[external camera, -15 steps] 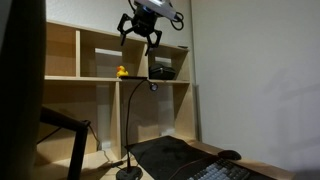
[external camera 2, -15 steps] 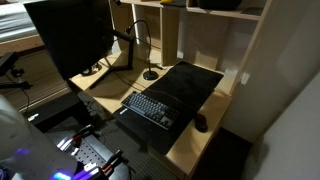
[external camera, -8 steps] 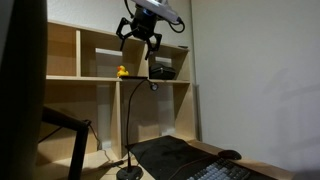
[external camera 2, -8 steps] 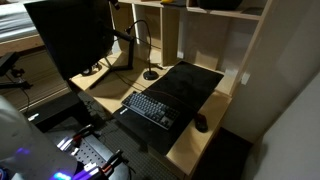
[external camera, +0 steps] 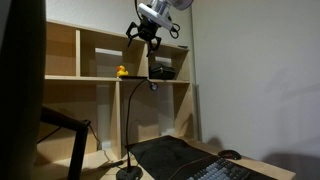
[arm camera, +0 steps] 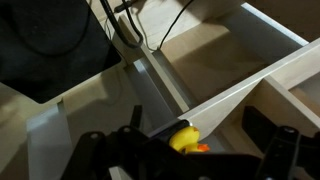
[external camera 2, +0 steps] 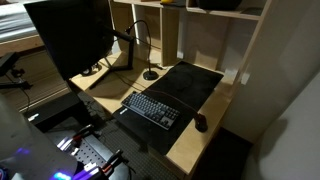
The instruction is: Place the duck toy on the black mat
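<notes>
Yellow duck toy (external camera: pixel 122 72) sits on the shelf board (external camera: pixel 95 79), lower left of my tool (external camera: pixel 148 38); its fingers are spread apart and empty, so I'd descend leftward.

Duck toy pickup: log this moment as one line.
gripper: open, raised near shelf | duck toy: on shelf, not grasped | black mat: no duck on it

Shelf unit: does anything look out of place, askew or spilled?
Only the duck toy seems misplaced: it stands on a shelf board above the desk, not on the black mat. Nothing looks spilled or damaged.
</notes>
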Controlling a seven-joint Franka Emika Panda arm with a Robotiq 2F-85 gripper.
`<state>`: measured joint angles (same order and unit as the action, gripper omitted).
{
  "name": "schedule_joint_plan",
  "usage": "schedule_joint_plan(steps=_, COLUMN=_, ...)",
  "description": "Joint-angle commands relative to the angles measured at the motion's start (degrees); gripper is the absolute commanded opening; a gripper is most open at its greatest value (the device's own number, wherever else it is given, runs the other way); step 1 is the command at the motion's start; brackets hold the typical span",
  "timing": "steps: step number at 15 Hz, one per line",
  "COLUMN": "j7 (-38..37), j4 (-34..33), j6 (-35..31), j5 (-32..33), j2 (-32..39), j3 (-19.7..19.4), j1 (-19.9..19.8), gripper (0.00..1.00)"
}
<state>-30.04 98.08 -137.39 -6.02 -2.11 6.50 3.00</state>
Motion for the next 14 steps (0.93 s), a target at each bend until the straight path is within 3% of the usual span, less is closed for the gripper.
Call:
schedule_joint_plan(steps=1, j7=-0.45, j4=-0.99, j6=0.17, j5=0.06, j2=0.76, j3=-0.53, j1=0.50, gripper=1.00)
schedule_joint_plan(steps=4, j7=-3.31, j4=-3.16, j6=-3.50, j5=3.49, j2=3.97, j3=-0.23, j1=0.84, gripper=1.00)
schedule_joint_plan(steps=9, j7=-8.40, j4=-9.37, j6=-16.71, j5=14.81, j2=10.74, j3=-0.59, j1=3.20, gripper=1.00)
schedule_joint_plan(steps=11, j7=-14.51, j4=-13.74, j6=-16.85, j5=19.83, j2=13.97, j3=-0.73, j1=3.76, gripper=1.00)
schedule_joint_plan(steps=12, j7=-10.91, j4=-8.12, j6=-16.33, j5=16.51, j2=9.86, j3=0.06, j1=2.74, gripper=1.00)
schedule_joint_plan(steps=14, j7=-11.94, j4=-9.04, j6=-16.37, j5=17.12, j2=10.93, j3=0.10, j1=2.93, gripper=1.00)
